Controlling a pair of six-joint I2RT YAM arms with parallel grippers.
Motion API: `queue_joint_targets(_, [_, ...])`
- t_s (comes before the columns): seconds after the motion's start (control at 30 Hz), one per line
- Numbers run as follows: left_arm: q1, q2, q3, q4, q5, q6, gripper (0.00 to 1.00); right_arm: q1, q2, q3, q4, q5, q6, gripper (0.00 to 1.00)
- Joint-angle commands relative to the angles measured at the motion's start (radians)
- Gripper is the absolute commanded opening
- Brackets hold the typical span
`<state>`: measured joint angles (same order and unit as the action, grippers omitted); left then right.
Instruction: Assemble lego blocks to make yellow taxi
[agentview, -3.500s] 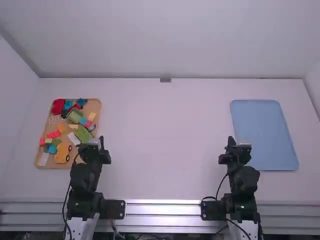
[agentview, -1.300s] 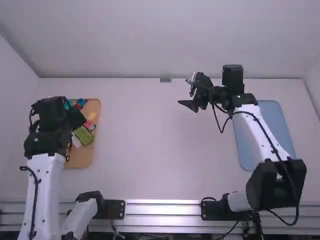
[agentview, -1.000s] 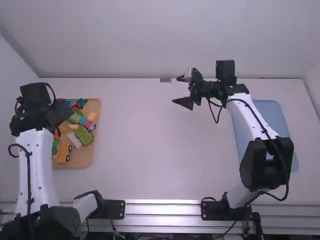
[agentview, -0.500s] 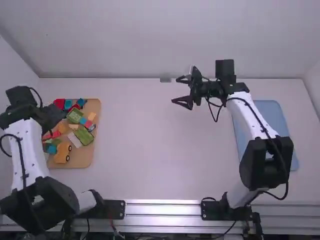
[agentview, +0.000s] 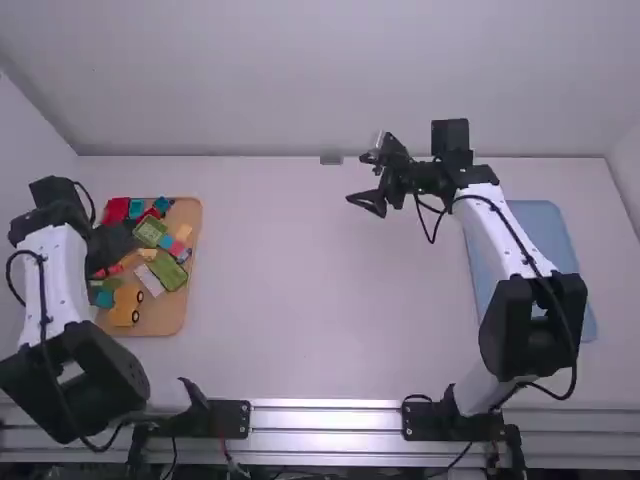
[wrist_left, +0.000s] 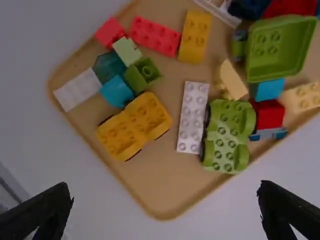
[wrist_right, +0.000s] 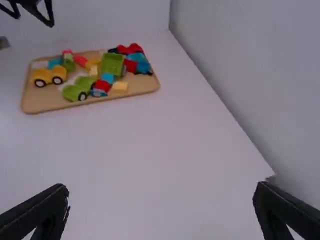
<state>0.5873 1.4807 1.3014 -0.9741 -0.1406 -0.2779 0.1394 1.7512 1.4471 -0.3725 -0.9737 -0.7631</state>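
Yellow wheeled block (wrist_left: 134, 125) is showing its studs in the left wrist view, and its wheels in the right wrist view. In the high view it is lying in the near part of the left-hand tray (agentview: 160, 326); the left gripper (agentview: 112, 243) is hovering open above, the right gripper (agentview: 357, 180) open over the far middle. A blue mat (agentview: 550, 240) is covering the white table's (agentview: 300, 300) right, pale walls (agentview: 330, 80) rising beyond.

On the surface (wrist_left: 45, 155), a tray (wrist_left: 160, 214) holds a yellow car (wrist_left: 134, 126), a white brick (wrist_left: 193, 117) between it and a green car (wrist_left: 227, 136), plus a red brick (wrist_left: 154, 36) and a green tub (wrist_left: 274, 62). The left hand (agentview: 112, 243) is open.
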Motion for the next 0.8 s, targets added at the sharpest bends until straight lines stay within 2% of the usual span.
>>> queue_joint_targets(0.0, [0.002,0.012,0.023,-0.018,-0.074,0.16,0.99,-0.002,0.012,0.027,0.001,0.06,0.004,0.99])
queue_joint_targets(0.1, [0.002,0.012,0.024,-0.04,-0.139,0.224,0.99,0.0,0.012,0.027,0.001,0.091,0.004,0.99])
queue_joint_targets(0.27, [0.005,0.012,0.023,-0.061,-0.138,0.238,0.99,-0.001,0.012,0.027,-0.003,0.088,0.005,0.99])
queue_joint_targets(0.4, [0.045,0.019,0.016,-0.042,-0.024,0.41,0.99,0.015,0.012,0.027,-0.012,0.009,-0.004,0.99])
queue_joint_targets(0.53, [0.119,0.062,0.016,-0.052,0.108,0.544,0.99,0.034,0.012,0.027,-0.069,-0.136,-0.16,0.99])
queue_joint_targets(0.63, [0.155,0.089,0.016,-0.07,0.171,0.628,0.99,0.044,0.012,0.027,-0.081,-0.182,-0.192,0.99])
queue_joint_targets(0.77, [0.161,0.139,0.013,-0.062,0.174,0.653,0.99,0.046,0.012,0.027,-0.079,-0.211,-0.192,0.99])
